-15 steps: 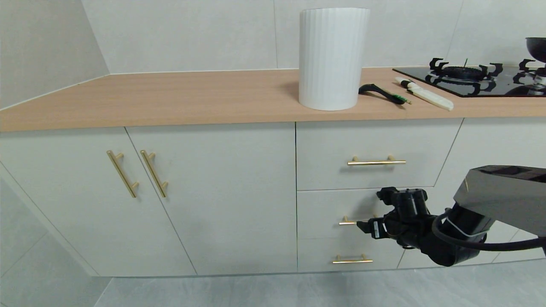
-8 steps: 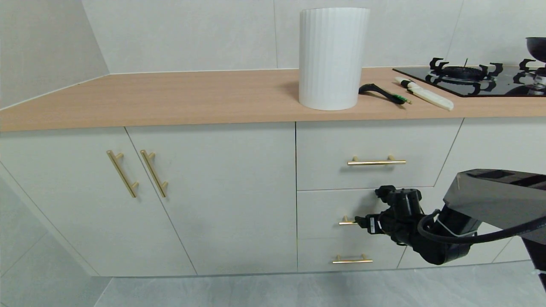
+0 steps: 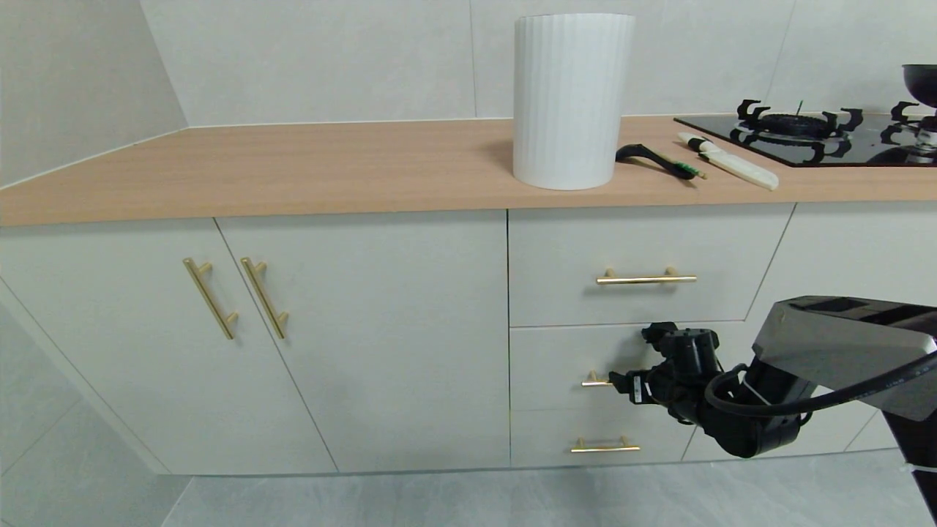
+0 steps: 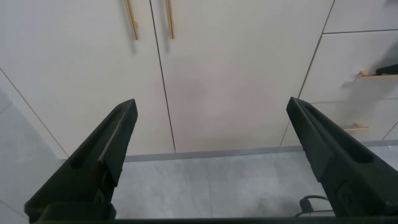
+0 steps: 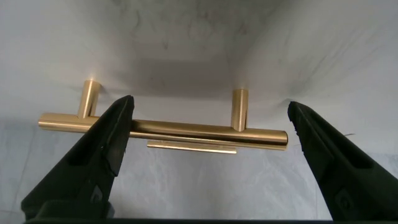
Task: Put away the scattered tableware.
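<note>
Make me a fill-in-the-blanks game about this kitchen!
1. The white canister stands on the ___.
2. Below it are ___ drawers, one above another.
3. The right gripper is at the ___ drawer's handle.
4. Its jaws are ___.
Missing words: counter; three; middle; open.
</note>
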